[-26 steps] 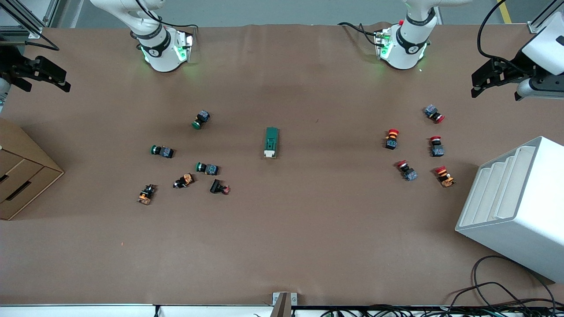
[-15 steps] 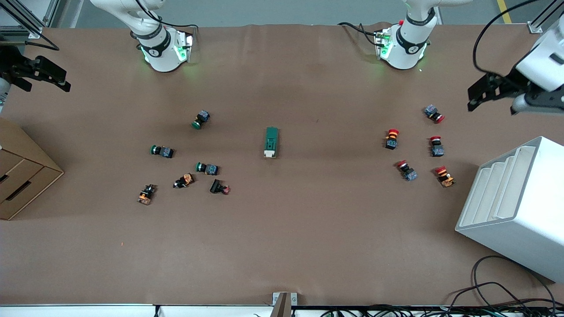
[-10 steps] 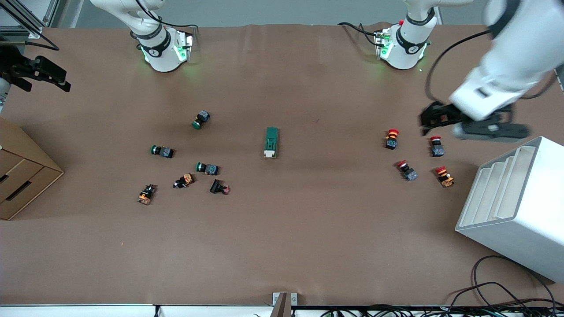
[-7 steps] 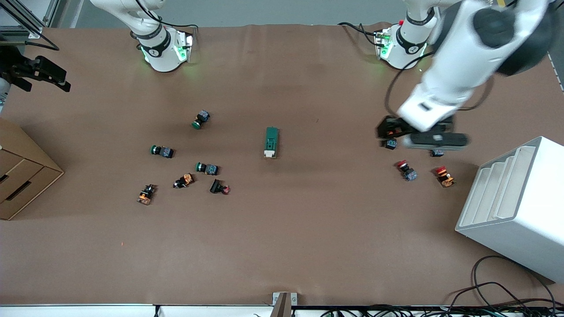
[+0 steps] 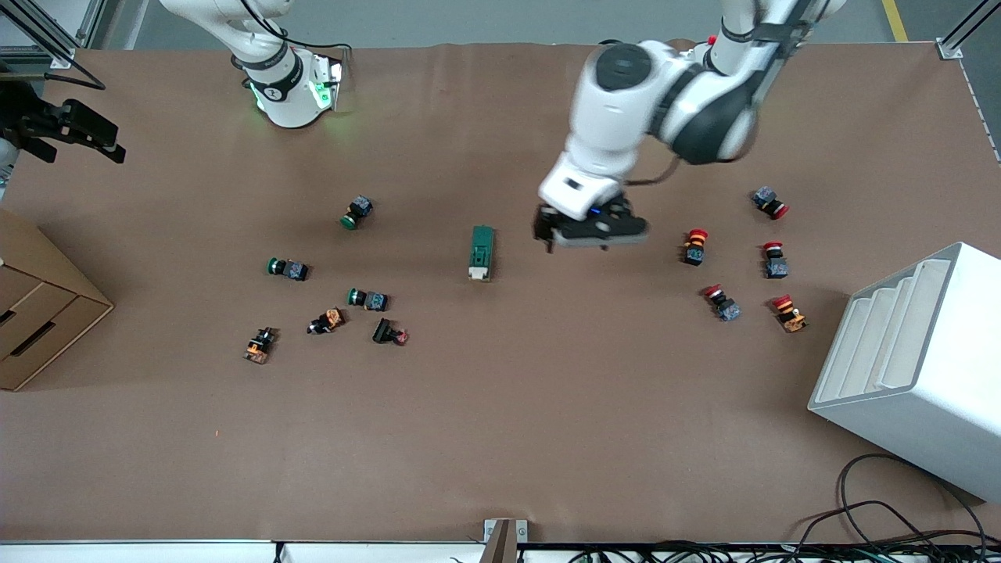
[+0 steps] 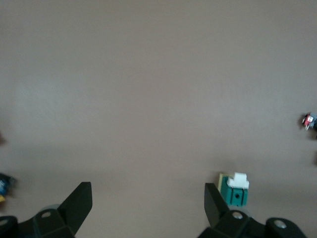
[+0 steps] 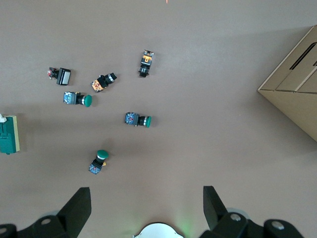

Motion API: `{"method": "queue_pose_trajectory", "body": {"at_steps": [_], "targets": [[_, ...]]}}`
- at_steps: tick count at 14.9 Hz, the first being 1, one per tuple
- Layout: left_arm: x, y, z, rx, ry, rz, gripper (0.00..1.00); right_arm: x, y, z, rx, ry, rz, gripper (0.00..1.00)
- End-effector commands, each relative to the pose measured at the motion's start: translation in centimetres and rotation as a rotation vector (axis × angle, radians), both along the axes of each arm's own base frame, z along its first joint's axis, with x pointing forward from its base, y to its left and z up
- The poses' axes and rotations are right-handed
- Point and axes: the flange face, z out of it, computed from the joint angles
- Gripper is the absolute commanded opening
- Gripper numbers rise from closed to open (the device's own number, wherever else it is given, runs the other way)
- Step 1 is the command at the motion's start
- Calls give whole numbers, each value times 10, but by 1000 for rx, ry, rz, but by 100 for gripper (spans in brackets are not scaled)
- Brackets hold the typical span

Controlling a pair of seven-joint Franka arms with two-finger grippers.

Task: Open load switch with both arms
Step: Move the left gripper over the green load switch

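The load switch (image 5: 482, 252), a dark-green block with a white tab at its end nearer the front camera, lies flat in the middle of the table. My left gripper (image 5: 547, 232) hangs open over the bare table just beside it, toward the left arm's end. In the left wrist view the load switch (image 6: 234, 190) shows close to one fingertip (image 6: 213, 201), outside the gap of the left gripper (image 6: 147, 203). My right gripper (image 5: 109, 141) waits open at the right arm's end of the table. The right wrist view shows the right gripper (image 7: 147, 206) holding nothing and the load switch (image 7: 9, 135) far off.
Green-capped push buttons (image 5: 357, 212) and orange-bodied ones (image 5: 327, 320) lie scattered toward the right arm's end. Red-capped push buttons (image 5: 694, 246) lie toward the left arm's end. A cardboard drawer box (image 5: 39, 305), a white slotted rack (image 5: 915, 367) and cables (image 5: 899, 516) sit at the edges.
The left arm has swung in from its end of the table, passing over the red-capped buttons, to a spot beside the load switch. The right arm has not moved.
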Motion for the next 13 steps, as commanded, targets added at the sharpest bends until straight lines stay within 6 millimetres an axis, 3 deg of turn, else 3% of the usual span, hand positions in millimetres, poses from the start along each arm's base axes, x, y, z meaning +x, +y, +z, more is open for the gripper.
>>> {"method": "queue_pose_trajectory", "body": {"at_steps": [1, 3, 6, 8, 10, 13], "targets": [[-43, -41, -32, 31, -50, 37, 100, -8, 1, 4, -4, -7, -1, 100], [-75, -73, -60, 18, -83, 60, 100, -8, 1, 4, -5, -9, -1, 100], [-115, -106, -113, 16, -164, 85, 100, -8, 1, 4, -4, -7, 0, 100], [-140, -119, -151, 24, -225, 103, 100, -8, 1, 4, -4, -7, 0, 100], [-164, -129, -176, 15, -271, 98, 100, -8, 1, 4, -4, -7, 0, 100], [-197, -141, -208, 34, -338, -45, 99, -8, 1, 4, -4, -7, 0, 100]]}}
